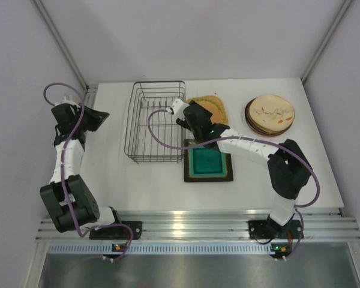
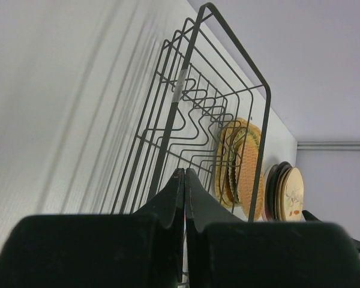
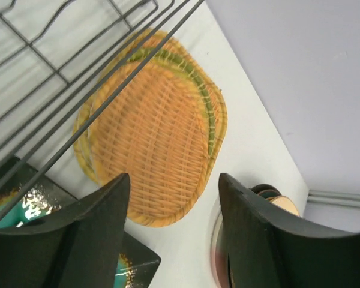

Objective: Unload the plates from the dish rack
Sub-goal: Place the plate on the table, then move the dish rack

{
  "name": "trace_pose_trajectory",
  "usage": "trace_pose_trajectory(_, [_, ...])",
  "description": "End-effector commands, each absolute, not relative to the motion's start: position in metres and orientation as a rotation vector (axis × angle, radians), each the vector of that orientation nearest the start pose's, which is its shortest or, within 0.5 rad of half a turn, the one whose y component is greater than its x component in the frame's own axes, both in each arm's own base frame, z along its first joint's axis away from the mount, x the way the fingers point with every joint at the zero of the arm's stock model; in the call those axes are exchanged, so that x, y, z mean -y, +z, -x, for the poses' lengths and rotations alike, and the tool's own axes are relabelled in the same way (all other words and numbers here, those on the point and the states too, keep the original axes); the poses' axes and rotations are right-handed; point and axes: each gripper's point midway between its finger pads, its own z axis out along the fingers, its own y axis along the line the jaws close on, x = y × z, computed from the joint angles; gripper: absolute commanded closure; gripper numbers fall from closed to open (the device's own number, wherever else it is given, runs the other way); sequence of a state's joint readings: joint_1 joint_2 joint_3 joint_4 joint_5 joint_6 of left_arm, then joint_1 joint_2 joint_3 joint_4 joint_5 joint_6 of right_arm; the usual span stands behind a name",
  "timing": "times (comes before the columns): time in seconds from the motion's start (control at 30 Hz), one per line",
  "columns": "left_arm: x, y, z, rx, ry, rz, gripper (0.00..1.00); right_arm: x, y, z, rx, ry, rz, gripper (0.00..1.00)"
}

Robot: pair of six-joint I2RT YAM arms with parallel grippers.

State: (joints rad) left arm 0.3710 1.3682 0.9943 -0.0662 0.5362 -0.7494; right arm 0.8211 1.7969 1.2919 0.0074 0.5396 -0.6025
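Note:
The dish rack [image 1: 156,157] stands at the back left of the table, and I see no plates in it. To its right lies a stack of woven plates [image 1: 217,104] [image 3: 156,132], flat on the table. My right gripper [image 1: 189,117] [image 3: 173,180] hovers over its near edge, open, with nothing between the fingers. A square dark-rimmed teal plate [image 1: 207,162] lies in front of it. A stack of round plates topped by a cream patterned one [image 1: 270,114] [image 2: 291,192] sits at the back right. My left gripper [image 1: 99,117] [image 2: 184,172] is shut and empty, left of the rack [image 2: 192,114].
The white table [image 1: 156,192] ends at a metal rail along the near side, where both arm bases are bolted. Walls close in the back and both sides. A corner of the square plate [image 3: 135,267] shows under my right fingers.

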Motion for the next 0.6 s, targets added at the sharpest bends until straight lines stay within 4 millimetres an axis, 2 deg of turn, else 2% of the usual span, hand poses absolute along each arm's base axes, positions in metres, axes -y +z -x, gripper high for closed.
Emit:
trace_pose_trajectory(0.0, [-0.034,0.250,-0.418,-1.821,-0.800,0.687,0.99,-0.278,0.234,-0.421,-1.791,-0.248,0.762,0.44])
trace_pose_trajectory(0.07, [-0.034,0.251,-0.418,-1.820,-0.801,0.685,1.00,-0.272,0.231,-0.424,-1.905,-0.161,0.680,0.60])
trace_pose_trajectory(0.1, [-0.034,0.250,-0.418,-1.823,-0.802,0.687,1.00,-0.280,0.228,-0.423,-1.942,-0.069,0.685,0.66])
trace_pose_trajectory(0.13, [-0.033,0.251,-0.417,-1.824,-0.805,0.684,1.00,-0.274,0.222,-0.429,-1.994,-0.034,0.642,0.73])
trace_pose_trajectory(0.17, [-0.033,0.252,-0.417,-1.823,-0.806,0.683,1.00,-0.274,0.221,-0.427,-2.063,0.033,0.569,0.91])
trace_pose_trajectory(0.2, [-0.032,0.253,-0.416,-1.822,-0.807,0.681,1.00,-0.278,0.217,-0.426,-2.106,0.113,0.535,1.00])
trace_pose_trajectory(0.23, [-0.031,0.253,-0.416,-1.824,-0.811,0.681,1.00,-0.278,0.206,-0.426,-2.164,0.150,0.507,1.00])
trace_pose_trajectory(0.27, [-0.029,0.255,-0.416,-1.823,-0.827,0.678,1.00,-0.278,0.208,-0.430,-2.192,0.212,0.441,1.00])
trace_pose_trajectory(0.33, [-0.028,0.260,-0.417,-1.817,-0.839,0.669,1.00,-0.288,0.189,-0.423,-2.275,0.309,0.461,1.00])
trace_pose_trajectory(0.37, [-0.026,0.262,-0.416,-1.815,-0.855,0.665,1.00,-0.295,0.191,-0.423,-2.283,0.347,0.453,1.00])
trace_pose_trajectory(0.47, [-0.021,0.270,-0.414,-1.807,-0.882,0.649,1.00,-0.317,0.177,-0.412,-2.340,0.472,0.487,1.00])
trace_pose_trajectory(0.57, [-0.015,0.282,-0.411,-1.785,-0.902,0.632,1.00,-0.334,0.165,-0.401,-2.372,0.496,0.526,1.00])
